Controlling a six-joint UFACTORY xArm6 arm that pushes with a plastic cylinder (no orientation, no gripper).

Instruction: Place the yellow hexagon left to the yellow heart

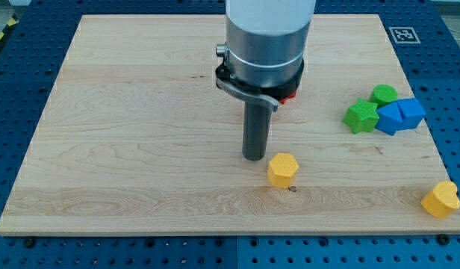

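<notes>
The yellow hexagon point(282, 169) lies on the wooden board point(140, 134) a little right of the view's centre, near the bottom. My tip point(254, 156) stands just to its upper left, close to it; I cannot tell if they touch. The yellow heart point(440, 199) sits at the board's bottom right corner, far to the right of the hexagon.
A green star point(361, 116), a green round block point(384, 94) and two blue blocks point(400, 115) cluster at the right edge. A red block point(289, 96) is mostly hidden behind the arm's body. A marker tag point(403, 34) sits beyond the top right corner.
</notes>
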